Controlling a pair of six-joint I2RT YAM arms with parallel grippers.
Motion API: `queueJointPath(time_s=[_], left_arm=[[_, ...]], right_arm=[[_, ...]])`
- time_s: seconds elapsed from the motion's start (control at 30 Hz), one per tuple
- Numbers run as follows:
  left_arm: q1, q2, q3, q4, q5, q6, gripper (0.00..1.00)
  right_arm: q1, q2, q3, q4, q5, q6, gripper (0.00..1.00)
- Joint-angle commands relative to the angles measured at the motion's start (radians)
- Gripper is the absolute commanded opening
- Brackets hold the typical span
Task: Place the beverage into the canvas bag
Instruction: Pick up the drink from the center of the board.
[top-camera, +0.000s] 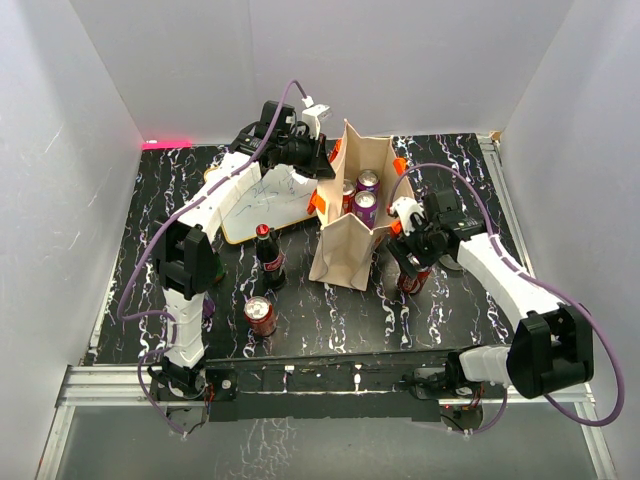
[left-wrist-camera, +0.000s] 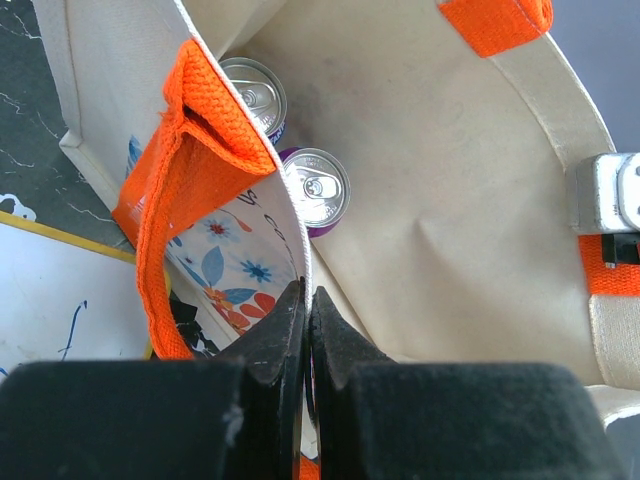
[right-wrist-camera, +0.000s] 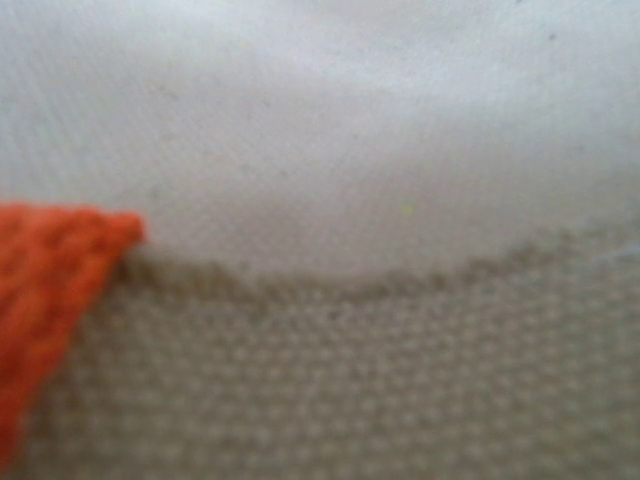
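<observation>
The tall beige canvas bag (top-camera: 345, 240) with orange handles stands mid-table, mouth open. Two purple cans (top-camera: 365, 195) stand inside it, and the left wrist view shows their tops (left-wrist-camera: 316, 188). My left gripper (left-wrist-camera: 307, 292) is shut on the bag's left rim, beside an orange handle (left-wrist-camera: 190, 170); from above it sits at the rim (top-camera: 325, 170). My right gripper (top-camera: 412, 265) hangs low against the bag's right side, over a red beverage can (top-camera: 413, 282). Its wrist view is filled by blurred canvas (right-wrist-camera: 350, 380) and orange trim (right-wrist-camera: 50, 290), with its fingers hidden.
A dark cola bottle (top-camera: 268, 255) and a red can (top-camera: 260, 315) stand left of the bag near the front. A white board (top-camera: 265, 200) with a yellow-brown frame lies behind them under the left arm. White walls enclose the black marbled table (top-camera: 150, 250).
</observation>
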Motion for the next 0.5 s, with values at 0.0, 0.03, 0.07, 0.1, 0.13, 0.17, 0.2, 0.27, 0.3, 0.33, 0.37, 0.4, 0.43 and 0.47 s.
queueJointPath(time_s=[0.0,0.03,0.07,0.1,0.13,0.17,0.2,0.27,0.3,0.33,0.37,0.4,0.43,0.47], left_arm=[[-0.008,-0.042,0.016,0.033,0.006,0.012,0.0],[-0.01,-0.042,0.017,0.033,0.008,0.012,0.0],[-0.01,-0.042,0.016,0.033,0.007,0.012,0.0],[-0.011,-0.043,0.016,0.032,0.006,0.011,0.0],[-0.011,-0.043,0.016,0.032,0.007,0.011,0.0],[-0.012,-0.045,0.016,0.032,0.007,0.012,0.0],[-0.012,-0.044,0.017,0.031,0.007,0.012,0.0],[-0.011,-0.045,0.016,0.031,0.007,0.015,0.0],[-0.013,-0.044,0.016,0.031,0.006,0.015,0.0],[-0.014,-0.044,0.017,0.031,0.006,0.015,0.0],[-0.014,-0.044,0.019,0.031,0.006,0.016,0.0],[-0.014,-0.044,0.02,0.031,0.004,0.018,0.0],[-0.015,-0.043,0.022,0.031,0.003,0.018,0.0],[-0.015,-0.043,0.022,0.031,0.003,0.016,0.0]], right_arm=[[-0.009,-0.043,-0.036,-0.009,0.001,-0.037,0.82],[-0.009,-0.044,-0.04,-0.009,0.004,-0.037,0.82],[-0.009,-0.044,-0.043,-0.01,0.008,-0.037,0.82],[-0.011,-0.043,-0.043,-0.012,0.009,-0.036,0.82],[-0.013,-0.042,-0.044,-0.012,0.009,-0.036,0.82],[-0.014,-0.042,-0.044,-0.012,0.008,-0.038,0.82],[-0.014,-0.044,-0.043,-0.012,0.005,-0.04,0.81],[-0.016,-0.047,-0.044,-0.012,0.0,-0.043,0.78],[-0.017,-0.048,-0.044,-0.012,-0.003,-0.044,0.75],[-0.018,-0.051,-0.043,-0.012,-0.005,-0.045,0.71],[-0.018,-0.055,-0.043,-0.014,-0.008,-0.044,0.67],[-0.021,-0.06,-0.035,-0.02,-0.012,-0.045,0.62],[-0.02,-0.065,-0.027,-0.026,-0.017,-0.045,0.56],[-0.02,-0.072,-0.018,-0.032,-0.024,-0.044,0.51]])
